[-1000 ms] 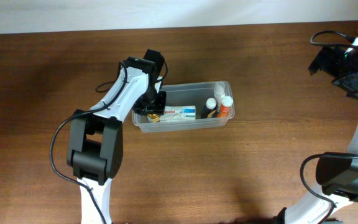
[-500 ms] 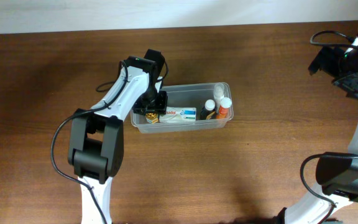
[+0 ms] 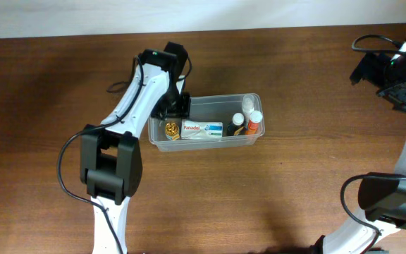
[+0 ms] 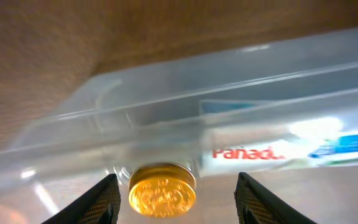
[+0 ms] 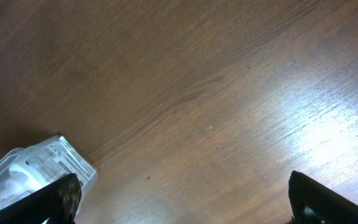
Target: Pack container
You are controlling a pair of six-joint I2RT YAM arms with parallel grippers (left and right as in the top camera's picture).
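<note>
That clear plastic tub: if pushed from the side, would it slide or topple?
Probably slide: the container is low, wide and flat on the smooth wooden table. Its thin see-through walls may flex slightly. The upright bottles at one end look likelier to tip than it does.

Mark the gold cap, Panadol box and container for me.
gold cap (image 4: 162,190), left wrist view, centre of top
Panadol box (image 3: 201,129), overhead view, middle of top face
container (image 3: 203,145), overhead view, near wall

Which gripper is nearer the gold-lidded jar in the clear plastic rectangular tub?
Left. The left gripper hangs open just above the jar at the tub's left end; the right gripper is far off right.
</note>
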